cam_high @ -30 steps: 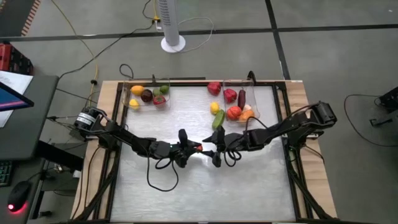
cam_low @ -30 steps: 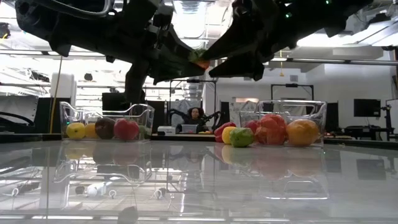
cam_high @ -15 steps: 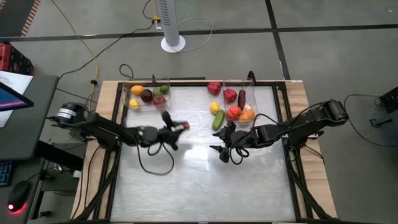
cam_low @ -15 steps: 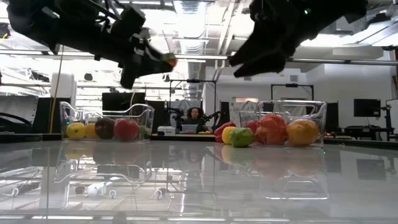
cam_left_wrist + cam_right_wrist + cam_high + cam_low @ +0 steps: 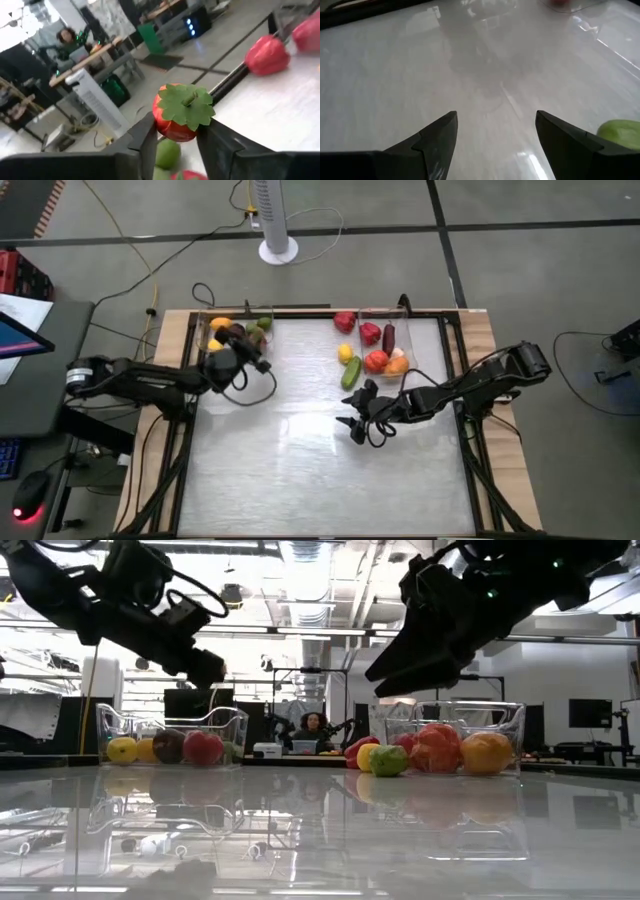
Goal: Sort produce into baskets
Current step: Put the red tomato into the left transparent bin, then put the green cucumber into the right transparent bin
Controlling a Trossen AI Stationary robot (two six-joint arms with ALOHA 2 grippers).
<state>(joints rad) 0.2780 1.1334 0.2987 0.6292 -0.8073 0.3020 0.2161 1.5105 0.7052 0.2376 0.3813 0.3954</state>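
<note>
Pinching a red strawberry (image 5: pixel 175 117) tight, the left gripper (image 5: pixel 262 361) hangs over the left basket (image 5: pixel 207 326). The right gripper (image 5: pixel 350 421) waits with fingers spread wide, holding nothing, over the table (image 5: pixel 300 470).

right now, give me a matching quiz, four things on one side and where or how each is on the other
Things:
1. strawberry
2. right gripper
3. orange
4. cucumber

Places or states:
A. lying on the table beside the right bin
B. held between the left gripper's fingers, above the left bin
C. open and empty, over bare table
D. inside the right bin

Pairs: 1-B, 2-C, 3-D, 4-A
</note>
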